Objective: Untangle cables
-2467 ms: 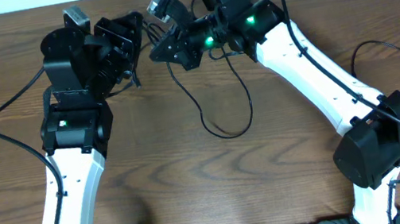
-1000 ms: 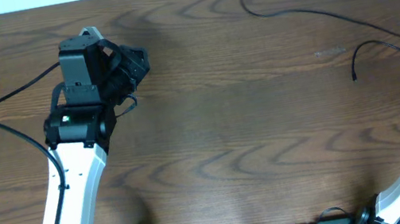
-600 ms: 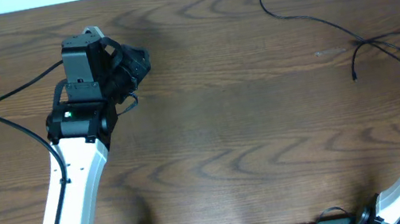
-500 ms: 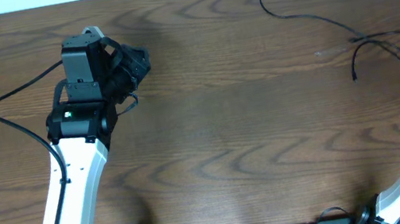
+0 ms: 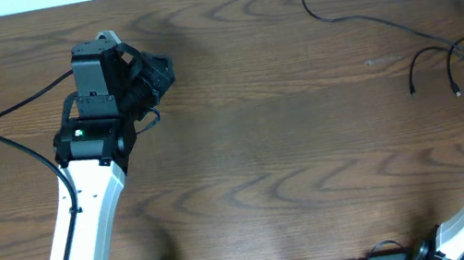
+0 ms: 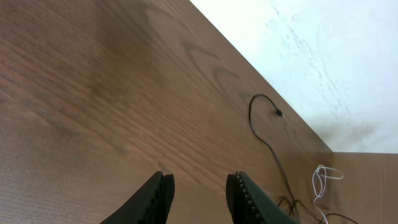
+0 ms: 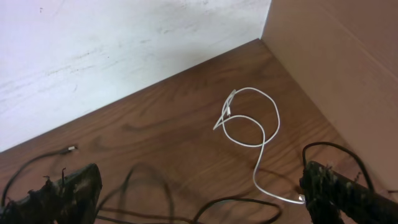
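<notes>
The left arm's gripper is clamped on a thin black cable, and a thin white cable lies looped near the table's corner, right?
Not quite. The left gripper holds nothing: the left wrist view shows its jaws apart over the brown wooden table, with the thin black cable lying far off. The thin white cable does lie looped near the corner.

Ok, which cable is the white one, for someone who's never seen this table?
Go to the table's far right corner, where the white background meets the brown side panel. The white cable lies there in a loose loop with a tail trailing off it. It is the only white cord; the black cables lie beside it.
</notes>
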`<state>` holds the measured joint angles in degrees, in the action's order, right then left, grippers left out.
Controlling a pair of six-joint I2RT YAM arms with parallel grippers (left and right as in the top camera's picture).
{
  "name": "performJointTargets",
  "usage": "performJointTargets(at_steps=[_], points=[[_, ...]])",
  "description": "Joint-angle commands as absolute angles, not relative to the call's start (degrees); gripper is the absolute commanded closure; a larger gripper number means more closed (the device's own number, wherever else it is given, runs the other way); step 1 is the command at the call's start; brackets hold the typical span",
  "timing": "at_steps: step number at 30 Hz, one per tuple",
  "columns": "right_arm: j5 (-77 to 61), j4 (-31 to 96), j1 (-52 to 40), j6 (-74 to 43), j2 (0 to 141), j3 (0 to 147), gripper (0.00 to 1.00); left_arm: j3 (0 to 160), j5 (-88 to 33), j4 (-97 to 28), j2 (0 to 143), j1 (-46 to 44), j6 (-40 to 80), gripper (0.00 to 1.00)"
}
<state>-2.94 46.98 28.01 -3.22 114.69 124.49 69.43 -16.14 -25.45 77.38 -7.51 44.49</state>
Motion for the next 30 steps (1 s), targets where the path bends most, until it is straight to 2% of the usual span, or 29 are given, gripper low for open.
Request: performJointTargets(at_steps=[1,11,20,26,30], points=[[-2.6,47.9,27.9,-2.5,114.1,124.9,0.01,70.6,-15.4,-25.3,77.6,-7.3,43.1,0.66],[-19.6,53.9,23.2,8.8,113.9,124.6,0.01,70.6,-15.4,-25.3,77.6,-7.4,43.1,0.66],[-20.0,52.9,11.7,16.4,117.1,119.3,0.01,70.6,-15.4,-26.3,77.6,-7.5,43.1,0.66],[-19.4,51.3,5.9,19.5,123.3,119.2,0.13,70.6,-15.4,-27.8,77.6,-7.5,43.1,0.66],[-17.7,48.9,3.2,20.3,127.9,119.2,0.17,70.6,-15.4,-28.3,77.6,-7.5,43.1,0.66]])
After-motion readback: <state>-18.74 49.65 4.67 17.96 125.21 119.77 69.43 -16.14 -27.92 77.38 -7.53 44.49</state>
